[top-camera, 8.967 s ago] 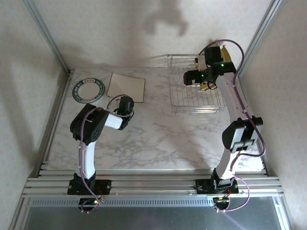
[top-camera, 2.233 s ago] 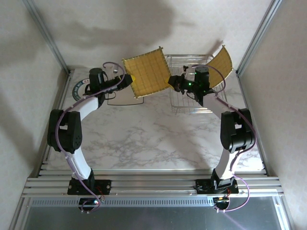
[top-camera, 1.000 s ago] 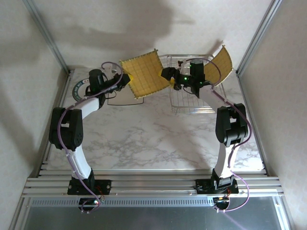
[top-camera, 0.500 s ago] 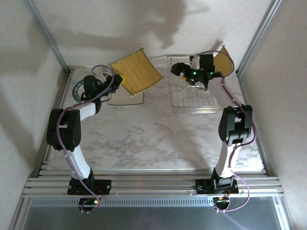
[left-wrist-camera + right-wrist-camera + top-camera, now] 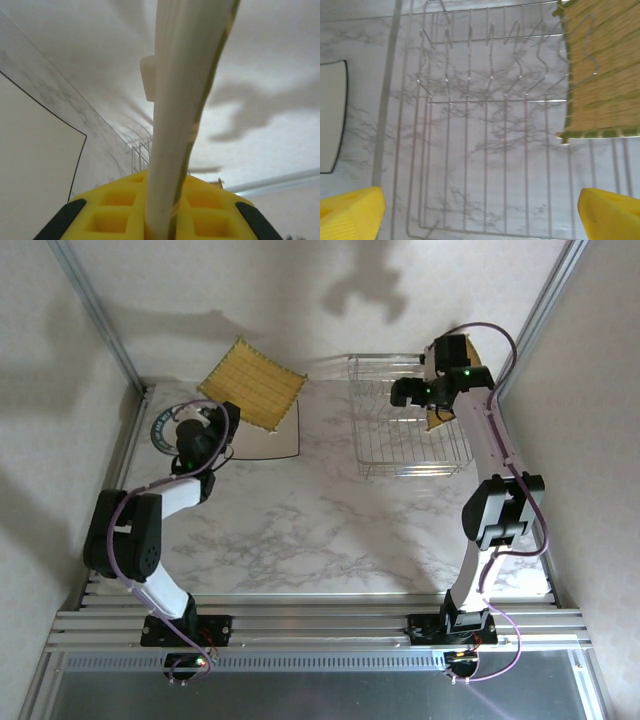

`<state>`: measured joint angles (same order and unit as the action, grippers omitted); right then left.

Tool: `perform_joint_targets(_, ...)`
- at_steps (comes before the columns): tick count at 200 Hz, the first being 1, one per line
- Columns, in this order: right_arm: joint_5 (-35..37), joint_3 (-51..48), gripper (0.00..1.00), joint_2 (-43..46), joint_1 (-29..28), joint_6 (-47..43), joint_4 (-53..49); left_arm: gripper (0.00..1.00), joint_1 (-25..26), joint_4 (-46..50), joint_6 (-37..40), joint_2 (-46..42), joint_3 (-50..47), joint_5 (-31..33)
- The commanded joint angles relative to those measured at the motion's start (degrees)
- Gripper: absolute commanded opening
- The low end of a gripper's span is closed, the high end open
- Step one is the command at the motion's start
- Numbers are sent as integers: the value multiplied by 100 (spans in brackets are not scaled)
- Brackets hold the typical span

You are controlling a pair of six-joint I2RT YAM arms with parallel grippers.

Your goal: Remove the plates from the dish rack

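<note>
Left gripper (image 5: pixel 162 216): clenched on the yellow plate (image 5: pixel 250 386), pinching it near the middle of one edge. From my left wrist I see the plate edge-on, rising straight up from between my two yellow fingers (image 5: pixel 112 215).

Yellow plate: off the worktop (image 5: pixel 330 525) and tilted, at the far left. From above it overlaps the far edge of the white plate (image 5: pixel 270 435).

White plate: square with a thin dark border, lying flat on the worktop just to the left of the rack (image 5: pixel 485 101).

Round plate (image 5: pixel 164 431): teal-rimmed, flat at the far-left corner beside the white plate. My left arm covers part of it.

Right gripper (image 5: pixel 480 200): released, jaws spread wide and holding nothing. It hangs above the rack, with my yellow fingers at the two lower corners of my right wrist view.

Rack: silver wire, sitting on the worktop at the far right. The marble shows through its bars, and the left and middle slots are bare.

Other yellow plate (image 5: pixel 600 75): at the right side of the rack, resting against the wire prongs. I cannot tell whether it stands upright or leans.

Gap between the arms: the left one is over the white plate and the right one over the rack, well apart.
</note>
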<state>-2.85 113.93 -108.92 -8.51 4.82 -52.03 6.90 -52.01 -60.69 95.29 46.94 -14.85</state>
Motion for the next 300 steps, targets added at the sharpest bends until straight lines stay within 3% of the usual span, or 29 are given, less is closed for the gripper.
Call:
perform_joint_targets(1, 462, 213, 99, 211, 5, -427, -607, 0, 420, -979, -119, -157, -68, 1351)
perform_joint_targets(50, 291, -54, 99, 421, 7, -429, -512, 0, 1155, -1697, -416, 259, -412, 3326)
perform_joint_targets(92, 152, -236, 99, 476, 7, -394, -408, 0, 1484, -1927, -692, 768, -369, 4190)
perform_joint_targets(191, 126, -431, 99, 483, 7, -407, -323, 0, 1492, -2590, -1401, 2149, -40, 3849)
perform_joint_targets(300, 35, -625, 99, 515, 19, -412, -175, 0, 1429, -2634, -1769, 2760, 159, 3620)
